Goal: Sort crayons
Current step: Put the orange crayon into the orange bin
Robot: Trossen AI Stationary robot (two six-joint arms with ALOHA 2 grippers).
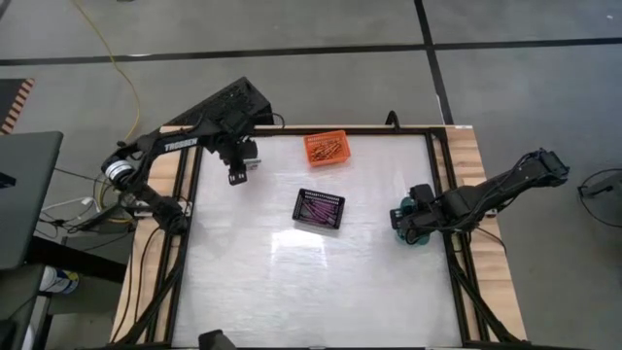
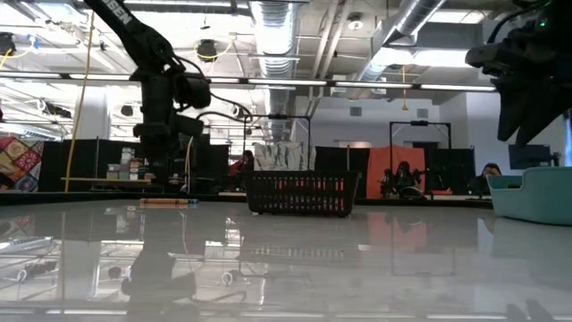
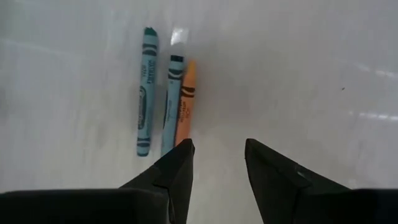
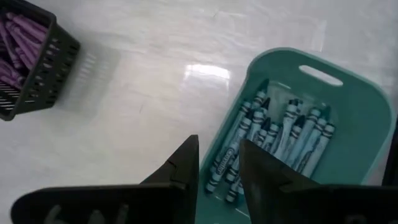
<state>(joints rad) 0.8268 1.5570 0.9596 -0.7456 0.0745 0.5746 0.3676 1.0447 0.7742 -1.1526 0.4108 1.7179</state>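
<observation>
Three loose crayons lie side by side flat on the white table: a teal one (image 3: 147, 93), a blue one (image 3: 172, 102) and an orange one (image 3: 185, 102). My left gripper (image 3: 217, 149) hangs open just above and beside them, pointing down, at the table's far left (image 1: 237, 177). My right gripper (image 4: 219, 152) is open with nothing between its fingers. It hovers over the left rim of the teal basket (image 4: 348, 93), which holds several blue and teal crayons (image 4: 286, 134).
A black basket (image 1: 320, 209) of purple crayons (image 4: 22, 34) stands mid-table. An orange basket (image 1: 326, 148) with orange crayons sits at the far edge. The teal basket (image 1: 404, 216) stands at the right edge. Bare white table (image 1: 311, 282) fills the near half.
</observation>
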